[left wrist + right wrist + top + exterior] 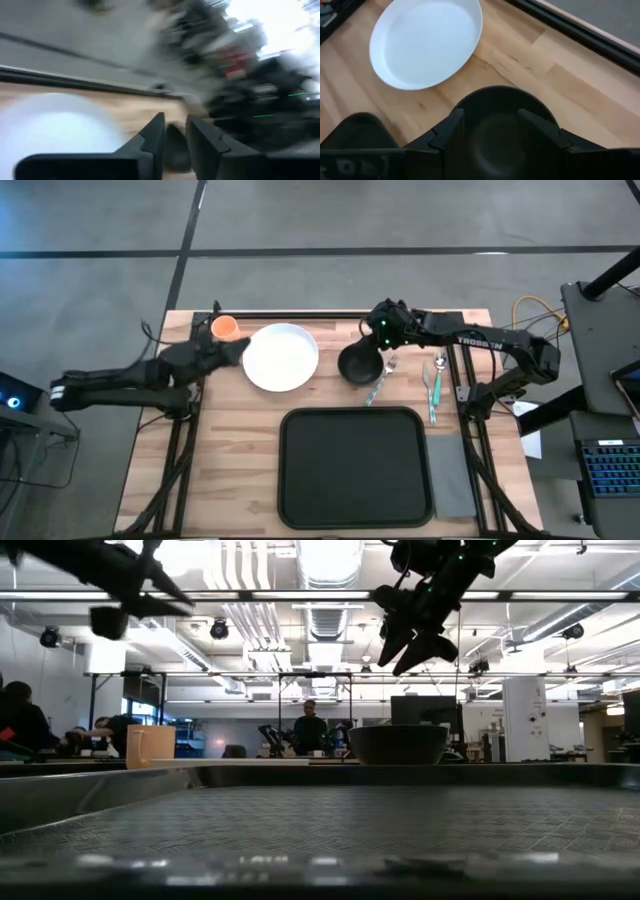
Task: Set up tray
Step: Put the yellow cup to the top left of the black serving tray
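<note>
The black tray [355, 468] lies flat at the table's near middle, and nothing lies on it. Beyond it sit a white plate [281, 357], a black bowl [358, 364] and an orange cup [224, 328]. My right gripper [495, 117] hangs open above the bowl [502, 135], one finger over each side of it and clear of the rim in the low view [412, 645]. My left gripper [238, 352] is raised off the table at the plate's left edge [55, 125], its fingers a narrow gap apart [175, 125].
A fork [379, 380] lies right of the bowl, and a spoon with a teal-handled utensil [436, 385] lies farther right. A grey napkin [450, 472] lies along the tray's right side. People sit and stand in the room behind the table [310, 730].
</note>
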`<move>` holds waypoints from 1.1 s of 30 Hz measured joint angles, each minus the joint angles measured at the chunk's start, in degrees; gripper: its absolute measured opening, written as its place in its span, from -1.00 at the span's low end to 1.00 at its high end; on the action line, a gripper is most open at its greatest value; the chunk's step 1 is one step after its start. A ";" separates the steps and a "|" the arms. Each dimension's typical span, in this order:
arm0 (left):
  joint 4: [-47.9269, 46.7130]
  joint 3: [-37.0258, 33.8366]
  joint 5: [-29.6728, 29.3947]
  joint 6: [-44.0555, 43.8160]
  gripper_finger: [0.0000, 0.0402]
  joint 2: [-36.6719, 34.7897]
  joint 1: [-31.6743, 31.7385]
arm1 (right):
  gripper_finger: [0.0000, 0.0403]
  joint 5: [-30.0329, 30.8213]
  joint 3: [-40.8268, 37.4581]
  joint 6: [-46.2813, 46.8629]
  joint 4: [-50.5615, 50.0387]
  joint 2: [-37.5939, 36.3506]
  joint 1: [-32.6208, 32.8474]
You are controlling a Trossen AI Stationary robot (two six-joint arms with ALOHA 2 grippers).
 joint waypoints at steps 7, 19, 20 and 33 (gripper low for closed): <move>-36.30 20.86 -2.84 -6.40 -0.21 14.02 7.16 | -0.17 -3.29 -0.02 -3.65 -1.26 -0.05 -1.65; -52.36 28.51 7.13 -5.44 -0.06 24.48 37.09 | -0.17 -3.13 -0.04 -9.37 -3.16 -0.05 -1.59; -50.85 28.23 8.65 -3.33 -0.06 24.54 39.15 | -0.17 -3.06 -0.04 -9.21 -2.77 -0.05 -1.59; -42.56 23.98 18.58 12.27 -0.07 33.37 55.14 | -0.20 -0.73 -0.07 -3.80 1.24 0.18 -1.59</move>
